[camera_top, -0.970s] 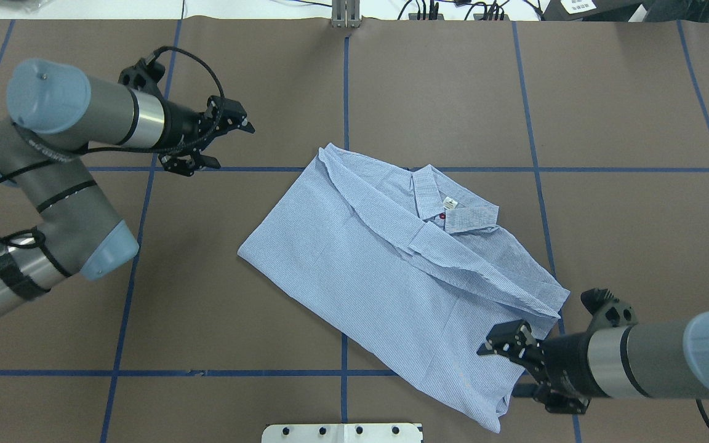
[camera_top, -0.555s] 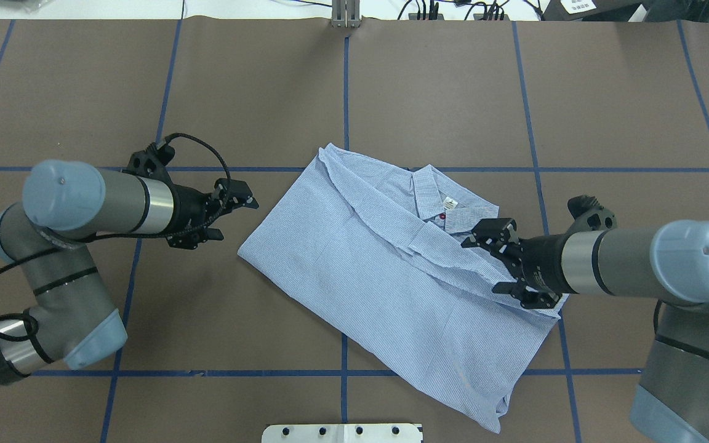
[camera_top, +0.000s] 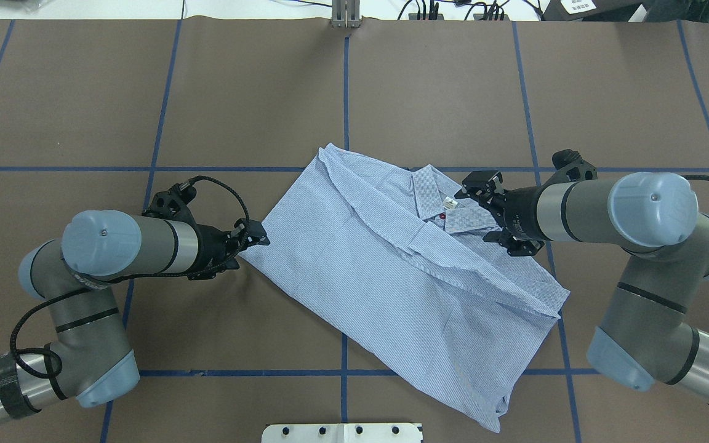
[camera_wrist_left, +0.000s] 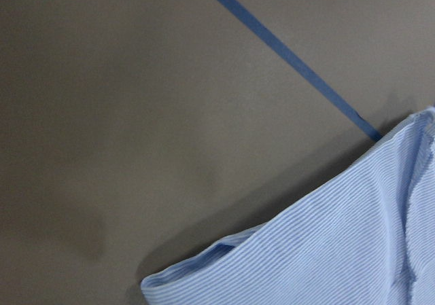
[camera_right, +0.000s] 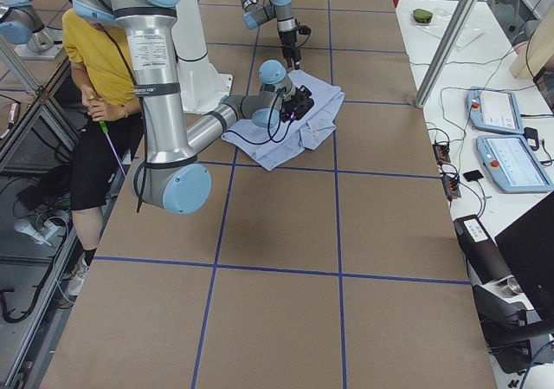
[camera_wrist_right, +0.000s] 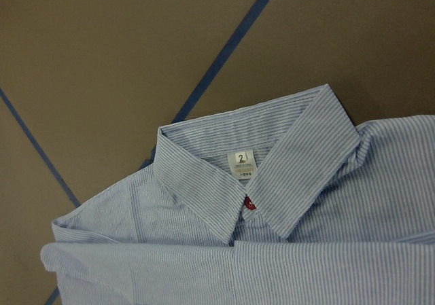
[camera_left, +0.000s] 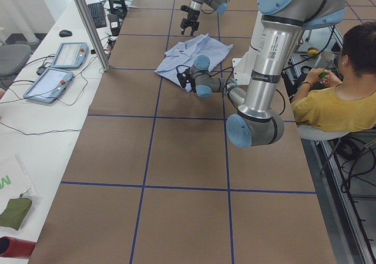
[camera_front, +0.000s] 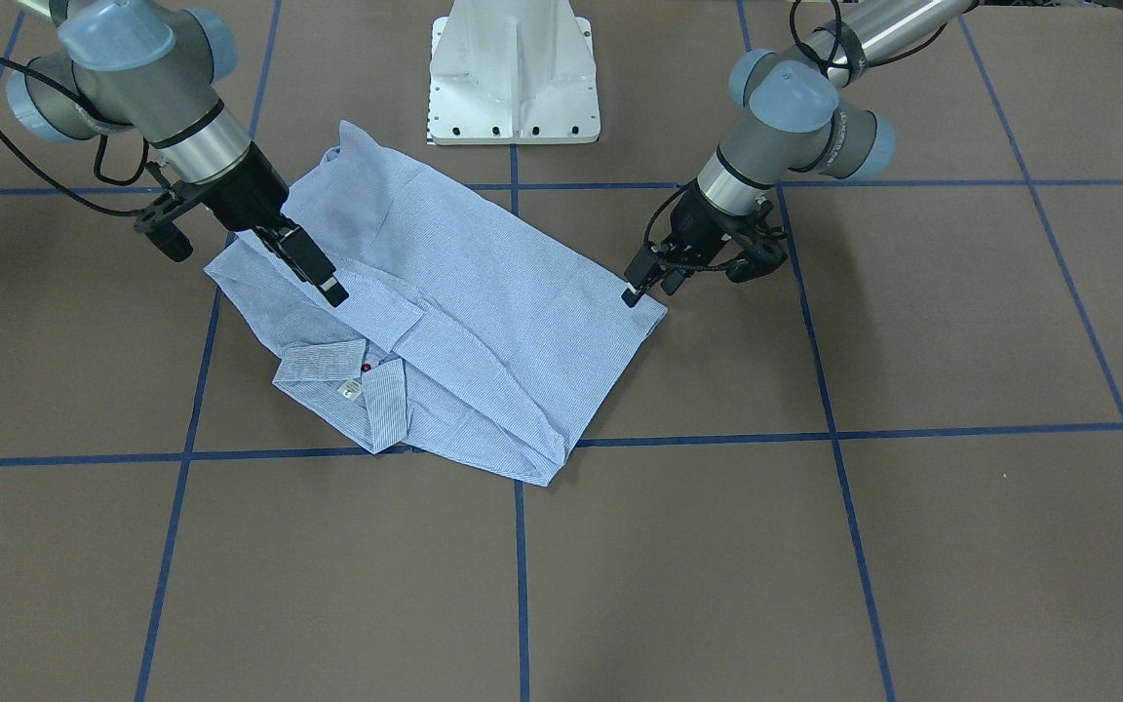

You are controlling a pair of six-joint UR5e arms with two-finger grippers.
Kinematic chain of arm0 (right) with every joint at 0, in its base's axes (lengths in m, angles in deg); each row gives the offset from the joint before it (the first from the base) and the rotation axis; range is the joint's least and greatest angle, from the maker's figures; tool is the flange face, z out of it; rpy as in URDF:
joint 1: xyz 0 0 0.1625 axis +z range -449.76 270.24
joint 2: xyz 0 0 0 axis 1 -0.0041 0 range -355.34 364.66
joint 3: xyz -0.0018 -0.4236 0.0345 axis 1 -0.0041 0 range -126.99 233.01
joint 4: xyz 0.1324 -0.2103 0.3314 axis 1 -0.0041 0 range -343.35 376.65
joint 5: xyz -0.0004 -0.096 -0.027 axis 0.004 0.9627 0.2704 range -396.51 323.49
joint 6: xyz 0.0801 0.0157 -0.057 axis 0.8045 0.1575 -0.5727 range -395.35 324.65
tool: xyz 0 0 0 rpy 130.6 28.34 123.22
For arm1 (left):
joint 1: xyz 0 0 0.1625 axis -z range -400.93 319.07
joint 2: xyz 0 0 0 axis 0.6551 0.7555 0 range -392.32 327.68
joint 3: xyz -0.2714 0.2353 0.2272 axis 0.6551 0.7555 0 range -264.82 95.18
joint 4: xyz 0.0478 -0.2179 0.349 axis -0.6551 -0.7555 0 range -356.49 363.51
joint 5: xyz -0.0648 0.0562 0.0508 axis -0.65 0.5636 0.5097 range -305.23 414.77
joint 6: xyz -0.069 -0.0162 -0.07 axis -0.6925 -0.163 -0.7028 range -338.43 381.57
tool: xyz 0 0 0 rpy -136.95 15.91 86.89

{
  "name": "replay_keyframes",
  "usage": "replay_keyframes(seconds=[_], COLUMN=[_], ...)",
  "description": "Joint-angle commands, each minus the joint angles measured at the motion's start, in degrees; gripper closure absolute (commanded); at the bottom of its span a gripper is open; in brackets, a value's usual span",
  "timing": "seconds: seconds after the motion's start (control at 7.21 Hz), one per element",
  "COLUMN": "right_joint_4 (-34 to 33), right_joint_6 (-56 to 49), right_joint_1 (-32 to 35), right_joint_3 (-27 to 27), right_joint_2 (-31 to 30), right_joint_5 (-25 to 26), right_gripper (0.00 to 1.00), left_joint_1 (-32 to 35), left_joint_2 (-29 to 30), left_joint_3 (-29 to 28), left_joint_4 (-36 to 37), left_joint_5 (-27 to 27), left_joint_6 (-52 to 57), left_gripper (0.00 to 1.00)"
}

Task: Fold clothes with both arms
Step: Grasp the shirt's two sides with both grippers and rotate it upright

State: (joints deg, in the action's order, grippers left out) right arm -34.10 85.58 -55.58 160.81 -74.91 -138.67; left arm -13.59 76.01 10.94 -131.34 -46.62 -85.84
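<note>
The light blue striped shirt (camera_top: pixel 391 271) lies partly folded in the middle of the table, collar (camera_wrist_right: pixel 238 176) with its white label and a red button (camera_wrist_right: pixel 249 203) facing up. My left gripper (camera_top: pixel 251 246) is open, low at the shirt's left corner; it shows in the front-facing view (camera_front: pixel 647 290), and the left wrist view shows that corner (camera_wrist_left: pixel 326 250) just below. My right gripper (camera_top: pixel 476 210) is open and empty, hovering over the shoulder beside the collar, also seen in the front-facing view (camera_front: pixel 313 265).
The white pedestal base (camera_front: pixel 513 68) stands at the robot's side of the table, close to the shirt's hem. Blue tape lines (camera_top: pixel 345 92) grid the brown table. A seated person in yellow (camera_left: pixel 335 99) is beside the table; tablets (camera_left: pixel 59 70) lie on a side bench.
My left gripper has moved down and backward to the shirt's left corner. My right gripper has moved from the shirt's lower right hem up to the collar. The shirt has not moved.
</note>
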Motion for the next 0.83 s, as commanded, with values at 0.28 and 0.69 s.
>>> replay_keyframes(seconds=[0.28,0.69], right_joint_4=[0.2,0.2], right_joint_6=[-0.2,-0.2], right_joint_1=[0.1,0.1], right_joint_3=[-1.8,-2.3], right_joint_2=[0.3,0.3], right_joint_5=[1.5,1.6], right_gripper=[0.0,0.0], left_joint_1=[-0.7,-0.6], left_joint_2=[0.6,0.7], left_joint_3=[-1.1,-0.5], left_joint_4=[0.1,0.4], left_joint_5=[0.8,0.8], left_joint_6=[-1.0,-1.6], left_gripper=[0.68,1.0])
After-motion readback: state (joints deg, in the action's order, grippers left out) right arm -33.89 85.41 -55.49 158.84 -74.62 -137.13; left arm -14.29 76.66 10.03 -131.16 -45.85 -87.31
